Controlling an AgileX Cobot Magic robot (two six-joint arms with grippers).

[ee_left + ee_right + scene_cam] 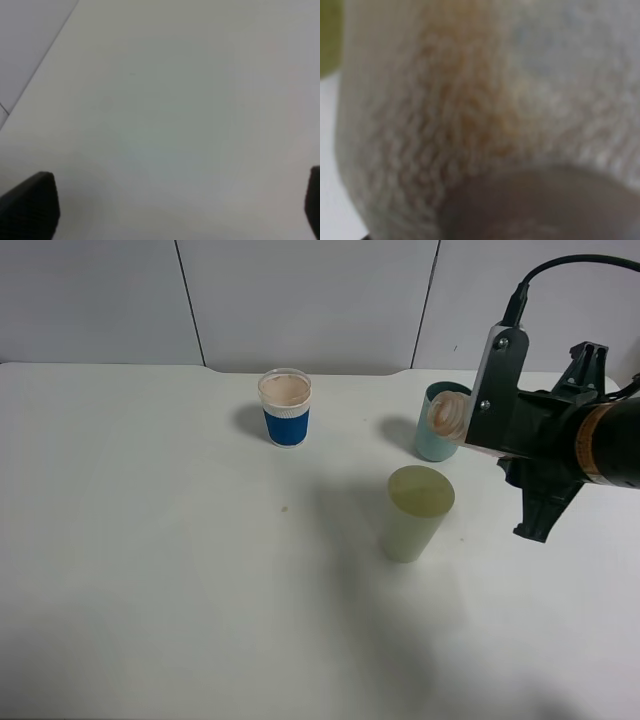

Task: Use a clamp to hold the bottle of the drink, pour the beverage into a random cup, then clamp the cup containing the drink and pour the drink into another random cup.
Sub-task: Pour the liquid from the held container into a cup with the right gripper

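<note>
My right gripper [478, 428] is shut on the drink bottle [447, 418], a clear bottle with an orange-pink tint, held on its side with its end over the rim of the teal cup [432, 440]. The bottle's blurred surface [470, 110] fills the right wrist view, hiding the fingers. A blue-banded white cup [285, 408] with pinkish content stands at the back middle. A pale green cup [415, 512] stands in front of the teal one. My left gripper [180, 205] is open over bare table, its fingertips [30, 205] wide apart; it is out of the exterior high view.
The white table [150, 540] runs back to a grey panelled wall [300, 300]. My right arm and its cable [590, 445] hang over the table's right side. A green sliver [329, 35] shows at the right wrist view's edge.
</note>
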